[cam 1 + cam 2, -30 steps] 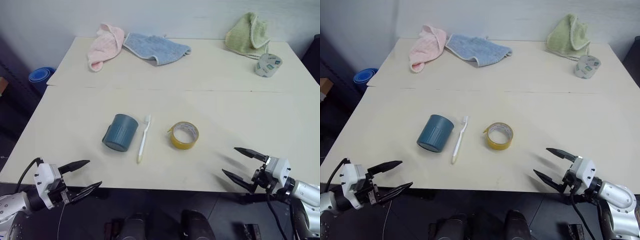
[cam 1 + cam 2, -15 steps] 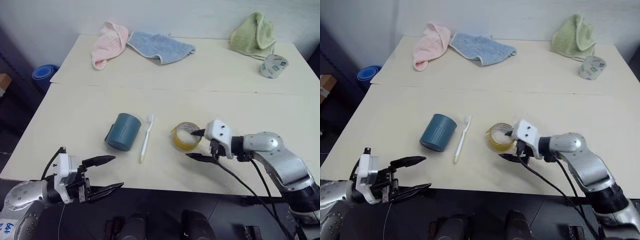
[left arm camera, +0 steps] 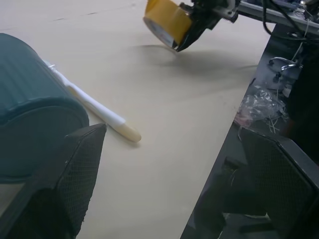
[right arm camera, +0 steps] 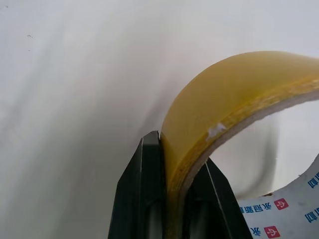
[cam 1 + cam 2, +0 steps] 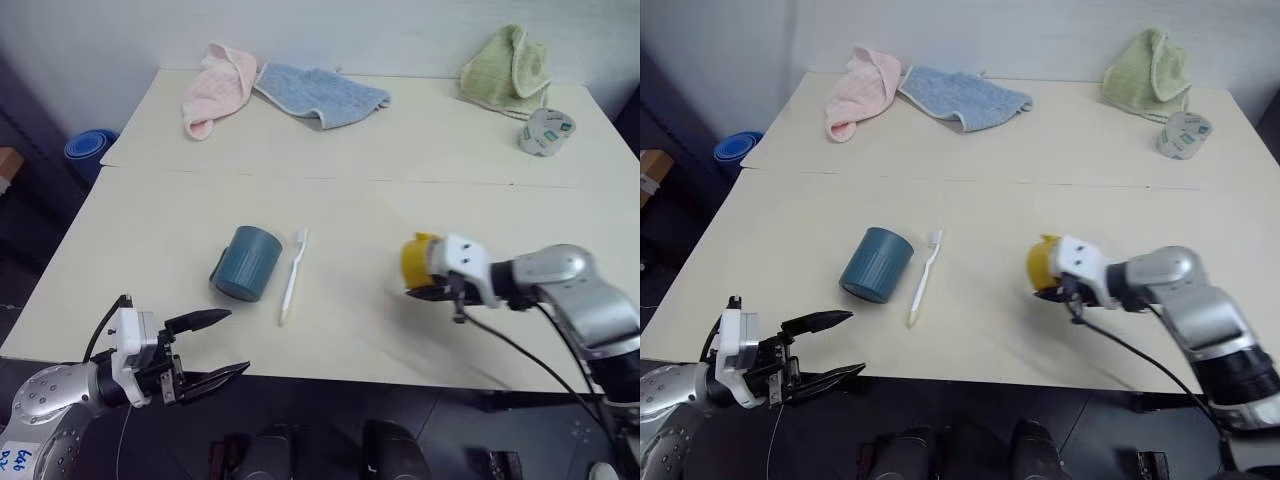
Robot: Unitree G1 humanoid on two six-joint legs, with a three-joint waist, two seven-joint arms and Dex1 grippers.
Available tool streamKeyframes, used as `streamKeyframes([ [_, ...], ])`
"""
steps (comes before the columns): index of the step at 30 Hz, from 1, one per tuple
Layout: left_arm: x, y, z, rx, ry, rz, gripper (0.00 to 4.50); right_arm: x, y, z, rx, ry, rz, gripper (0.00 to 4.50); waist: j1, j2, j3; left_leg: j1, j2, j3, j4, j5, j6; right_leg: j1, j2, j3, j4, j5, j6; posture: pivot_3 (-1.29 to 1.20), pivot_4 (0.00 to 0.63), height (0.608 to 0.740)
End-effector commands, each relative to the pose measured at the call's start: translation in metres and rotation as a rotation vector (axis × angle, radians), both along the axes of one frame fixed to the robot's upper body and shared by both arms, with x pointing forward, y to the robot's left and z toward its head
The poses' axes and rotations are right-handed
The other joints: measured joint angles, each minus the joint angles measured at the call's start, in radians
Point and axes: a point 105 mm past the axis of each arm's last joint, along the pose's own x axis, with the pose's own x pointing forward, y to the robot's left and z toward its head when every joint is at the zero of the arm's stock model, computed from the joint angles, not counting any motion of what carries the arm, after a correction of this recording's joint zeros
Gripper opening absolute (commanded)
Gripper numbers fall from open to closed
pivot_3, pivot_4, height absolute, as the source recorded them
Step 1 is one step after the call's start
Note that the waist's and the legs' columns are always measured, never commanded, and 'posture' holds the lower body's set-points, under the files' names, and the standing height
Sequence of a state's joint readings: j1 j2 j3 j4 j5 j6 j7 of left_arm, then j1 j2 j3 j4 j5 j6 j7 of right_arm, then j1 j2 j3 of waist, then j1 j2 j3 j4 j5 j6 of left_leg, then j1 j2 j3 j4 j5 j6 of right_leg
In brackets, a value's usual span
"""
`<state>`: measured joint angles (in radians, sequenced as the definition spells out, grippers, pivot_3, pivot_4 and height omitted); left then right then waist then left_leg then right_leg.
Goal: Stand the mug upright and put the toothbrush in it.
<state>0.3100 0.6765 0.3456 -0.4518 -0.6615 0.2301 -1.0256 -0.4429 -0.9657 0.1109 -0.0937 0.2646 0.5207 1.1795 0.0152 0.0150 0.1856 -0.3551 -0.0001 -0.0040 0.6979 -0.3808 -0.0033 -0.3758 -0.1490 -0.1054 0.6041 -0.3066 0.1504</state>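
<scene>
Pinching the wall of a yellow tape roll [image 5: 418, 262] between its closed fingers, the right hand [image 5: 432, 290] holds it above the pale surface [image 5: 330, 180], beside the lying dark teal mug [image 5: 243, 263] and slim white toothbrush [image 5: 291, 276]. The left hand [image 5: 212, 346] waits spread apart near the front edge. Dropped carelessly, the roll could wheel back into the toothbrush.

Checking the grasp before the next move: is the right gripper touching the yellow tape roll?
Touching. In the right wrist view the right gripper's two black fingers pinch the wall of the yellow tape roll between them.
</scene>
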Motion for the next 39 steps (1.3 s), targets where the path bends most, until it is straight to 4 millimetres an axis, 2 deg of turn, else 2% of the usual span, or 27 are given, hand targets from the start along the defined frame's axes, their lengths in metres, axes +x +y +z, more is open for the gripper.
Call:
streamKeyframes([
  [1,0.005,0.006,0.006,-0.023,-0.035,0.038,4.5,-0.009,-0.079,0.009,-0.135,0.115,-0.174,0.03,0.007,0.001,0.001,0.0,0.0,0.001,0.0,0.0,0.0,0.0,0.0,0.001,-0.001,0.0,0.0,0.0,0.15,0.74],
  [3,0.009,0.006,0.007,-0.026,-0.043,0.035,4.5,-0.012,-0.12,-0.007,-0.231,0.214,-0.273,0.03,0.008,0.001,0.001,0.0,0.0,0.002,0.0,0.0,0.001,0.001,0.0,0.0,-0.002,0.0,0.0,0.0,0.15,0.74],
  [4,0.01,0.006,0.007,-0.027,-0.045,0.034,4.5,-0.012,-0.132,-0.012,-0.257,0.239,-0.299,0.03,0.003,0.0,0.0,0.001,0.0,0.003,0.0,0.0,0.001,0.001,0.0,0.001,-0.003,0.0,0.0,0.0,0.15,0.74],
  [8,0.014,0.007,0.009,-0.034,-0.053,0.044,4.5,0.012,-0.158,-0.022,-0.284,0.171,-0.389,0.03,-0.029,-0.001,0.0,0.003,0.002,0.009,0.0,0.0,0.001,0.001,0.0,0.002,-0.003,0.0,0.0,0.0,0.15,0.74],
  [10,0.015,0.011,0.009,-0.034,-0.05,0.066,4.5,0.018,-0.162,-0.019,-0.292,0.125,-0.384,0.68,-0.038,-0.001,-0.001,0.004,0.003,0.01,0.0,0.0,0.001,0.001,0.0,0.001,-0.003,0.0,0.0,0.0,0.15,0.74],
  [11,0.015,0.013,0.008,-0.035,-0.048,0.082,4.5,0.02,-0.162,-0.013,-0.278,0.1,-0.377,0.78,-0.042,-0.001,-0.001,0.004,0.003,0.01,0.0,0.0,0.001,0.001,0.0,0.001,-0.003,0.0,0.0,0.0,0.15,0.74],
  [15,0.015,0.03,0.006,-0.035,-0.037,0.164,4.5,0.02,-0.155,0.015,-0.23,-0.02,-0.257,1.99,-0.042,-0.001,0.0,0.002,0.003,0.009,-0.001,0.0,0.0,0.0,0.0,0.0,-0.003,0.0,0.0,0.0,0.15,0.74],
  [19,0.008,0.056,0.0,-0.007,0.003,0.267,4.5,0.008,-0.132,0.046,-0.095,-0.12,-0.064,3.23,-0.041,0.003,0.002,0.002,0.003,0.009,-0.001,0.0,0.0,0.0,0.0,0.0,-0.004,0.0,0.0,0.0,0.15,0.74],
  [22,0.007,0.098,-0.008,-0.001,0.097,0.468,4.5,-0.007,-0.086,0.072,0.155,-0.247,0.126,4.28,-0.04,0.003,0.002,0.002,0.004,0.008,-0.001,0.0,0.0,0.0,0.0,-0.001,-0.002,0.0,0.0,0.0,0.15,0.74],
  [23,0.005,0.109,-0.009,0.001,0.136,0.512,4.5,-0.017,-0.068,0.077,0.278,-0.233,0.154,4.38,-0.036,0.003,0.002,0.002,0.004,0.008,-0.001,0.0,0.0,0.0,0.0,-0.001,-0.002,0.0,0.0,0.0,0.15,0.74],
  [24,0.005,0.119,-0.01,0.027,0.15,0.558,4.5,-0.025,-0.046,0.076,0.335,-0.294,0.226,4.46,-0.032,0.001,0.002,0.002,0.004,0.008,-0.001,0.0,0.0,0.0,0.0,-0.001,-0.002,0.0,0.0,0.0,0.15,0.74],
  [26,0.009,0.144,-0.013,0.072,0.193,0.713,4.5,-0.044,-0.011,0.066,0.454,-0.356,0.278,4.46,-0.019,-0.002,0.0,0.004,0.009,0.003,0.0,-0.002,-0.003,0.001,0.004,-0.004,0.002,0.0,0.0,0.0,0.15,0.74],
  [28,0.016,0.162,-0.011,0.076,0.23,0.835,4.5,-0.054,0.009,0.056,0.532,-0.43,0.272,4.46,-0.015,-0.001,0.001,0.003,0.01,0.002,0.0,-0.002,-0.005,0.001,0.005,-0.004,0.003,0.0,0.0,0.0,0.15,0.74],
  [30,0.033,0.147,0.003,-0.022,0.271,0.77,4.5,-0.065,0.028,0.04,0.587,-0.482,0.306,4.46,0.007,-0.001,0.001,0.003,0.006,0.001,0.001,-0.002,-0.004,0.0,0.003,-0.001,0.003,0.0,0.0,0.0,0.15,0.74],
  [32,0.049,0.13,0.014,-0.059,0.322,0.706,4.5,-0.07,0.037,0.033,0.606,-0.508,0.321,4.46,0.013,-0.001,0.001,0.002,0.004,0.001,0.003,-0.002,-0.004,0.0,0.002,-0.001,0.005,0.0,0.0,0.0,0.15,0.74],
  [35,0.073,0.107,0.028,-0.067,0.375,0.636,4.5,-0.068,0.042,0.031,0.64,-0.501,0.31,4.46,0.016,-0.001,0.001,0.002,-0.001,-0.004,0.003,-0.001,-0.001,0.001,-0.001,0.003,0.006,0.0,0.001,0.0,0.15,0.74],
  [39,0.102,0.085,0.024,0.006,0.477,0.603,4.5,-0.068,0.041,0.024,0.623,-0.477,0.31,4.46,0.006,-0.002,0.0,0.003,-0.001,-0.01,0.001,0.0,-0.001,0.0,0.0,0.004,0.007,0.001,0.002,0.0,0.15,0.74],
])
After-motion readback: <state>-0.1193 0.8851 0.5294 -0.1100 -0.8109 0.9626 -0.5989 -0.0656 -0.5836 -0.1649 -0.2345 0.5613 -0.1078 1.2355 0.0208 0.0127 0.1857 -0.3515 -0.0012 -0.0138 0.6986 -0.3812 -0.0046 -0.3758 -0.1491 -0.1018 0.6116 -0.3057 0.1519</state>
